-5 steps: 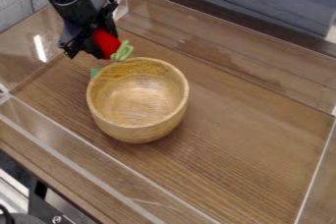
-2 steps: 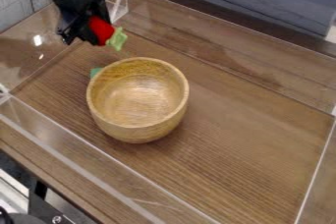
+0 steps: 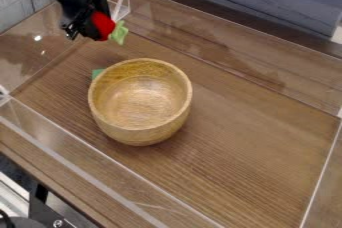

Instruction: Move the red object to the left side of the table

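Note:
The red object (image 3: 102,24), a small red toy fruit with a light green leafy end pointing right, hangs just above the table (image 3: 254,142) near its far left part. My black gripper (image 3: 94,22) comes down from the top left and is shut on the fruit. The fruit sits up and left of the wooden bowl, clear of its rim. Most of the fingers are hidden behind the fruit and the wrist.
A round light wooden bowl (image 3: 140,99) stands left of the table's middle, with a small green thing (image 3: 99,73) poking out behind its left rim. Low clear acrylic walls (image 3: 40,122) border the tabletop on the left, front and right.
The gripper has carried the red fruit up and away from the bowl's rim toward the far left corner. The bowl has stayed put.

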